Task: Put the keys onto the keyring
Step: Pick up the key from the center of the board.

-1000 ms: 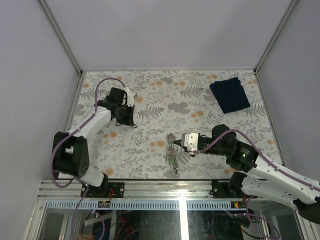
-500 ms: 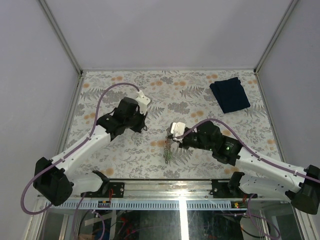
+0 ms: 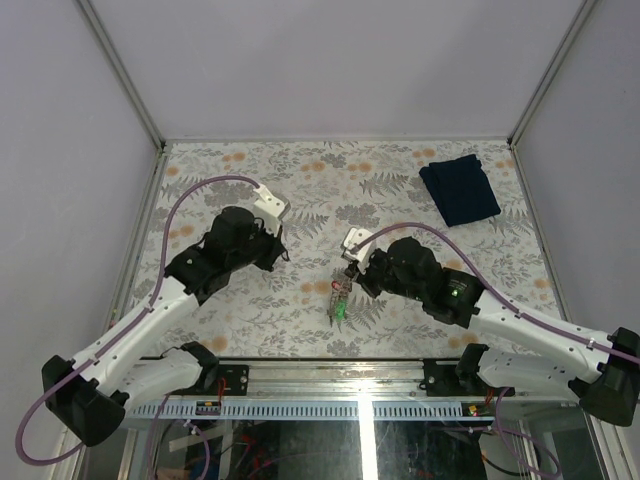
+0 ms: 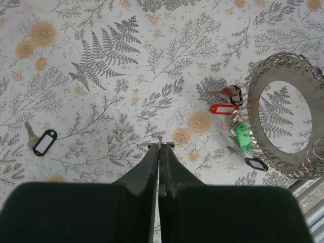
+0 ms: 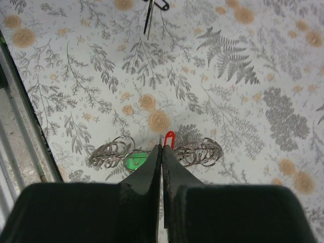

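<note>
The keyring (image 3: 340, 298) is a silvery chain loop with a red tag (image 5: 169, 136) and a green tag (image 5: 134, 160). My right gripper (image 3: 349, 272) is shut on the keyring (image 5: 205, 152) beside the red tag, and the loop hangs below it over the near middle of the table. In the left wrist view the keyring (image 4: 253, 91) shows at the right. My left gripper (image 3: 283, 251) stands left of the keyring, shut on a thin metal key (image 4: 160, 140) that pokes out between the tips. Another key (image 4: 42, 142) with a black tag lies on the table.
A dark blue folded cloth (image 3: 459, 188) lies at the far right. The metal rail (image 3: 330, 372) runs along the table's near edge. Grey walls enclose the table on three sides.
My left arm has risen. My right gripper has come down a little with the keyring.
</note>
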Controlling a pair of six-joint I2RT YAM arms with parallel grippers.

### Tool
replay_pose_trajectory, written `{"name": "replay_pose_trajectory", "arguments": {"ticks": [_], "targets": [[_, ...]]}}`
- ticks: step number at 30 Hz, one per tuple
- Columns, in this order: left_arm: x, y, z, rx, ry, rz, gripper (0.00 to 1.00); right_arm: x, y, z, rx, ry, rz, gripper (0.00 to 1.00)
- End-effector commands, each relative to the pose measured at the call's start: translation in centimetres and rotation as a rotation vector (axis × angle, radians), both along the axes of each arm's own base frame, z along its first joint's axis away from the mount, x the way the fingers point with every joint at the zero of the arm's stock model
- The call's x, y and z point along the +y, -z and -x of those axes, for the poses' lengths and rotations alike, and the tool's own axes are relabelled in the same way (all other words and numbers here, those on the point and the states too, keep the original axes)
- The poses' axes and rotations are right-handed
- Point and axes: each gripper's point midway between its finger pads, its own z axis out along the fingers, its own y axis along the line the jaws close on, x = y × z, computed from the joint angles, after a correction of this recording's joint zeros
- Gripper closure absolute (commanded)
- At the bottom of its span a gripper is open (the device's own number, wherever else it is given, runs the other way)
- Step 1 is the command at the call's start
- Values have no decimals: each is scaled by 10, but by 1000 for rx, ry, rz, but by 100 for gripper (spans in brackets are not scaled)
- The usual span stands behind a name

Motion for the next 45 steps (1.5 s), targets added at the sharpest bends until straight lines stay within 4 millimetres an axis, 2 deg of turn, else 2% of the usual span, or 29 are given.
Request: {"name": "replay_pose_trajectory", "arguments": {"ticks": [1, 5, 10, 16, 21, 27, 32, 37, 45], "targets": [[-6, -11, -4, -94, 46, 17, 100, 4, -33, 1, 57, 60, -86, 100], [-12, -35, -4, -154, 75, 65, 100, 8, -38, 16, 87, -1, -157, 100], [-21, -68, 2, -265, 130, 168, 100, 0, -44, 33, 69, -77, -152, 100], [-33, -90, 12, -299, 225, 209, 100, -9, -76, 43, -94, -167, -219, 100], [-42, -104, 13, -350, 280, 242, 100, -5, -90, 42, -233, -218, -264, 100], [-55, -120, 9, -313, 294, 296, 100, -9, -88, 29, -343, -180, -240, 100], [-62, -133, 13, -306, 334, 320, 100, -6, -100, 20, -344, -147, -234, 100], [-65, -142, 13, -372, 396, 291, 100, 4, -105, 28, -341, -236, -206, 100], [-71, -165, 21, -552, 536, 261, 100, 7, -117, 41, -519, -389, -157, 100]]}}
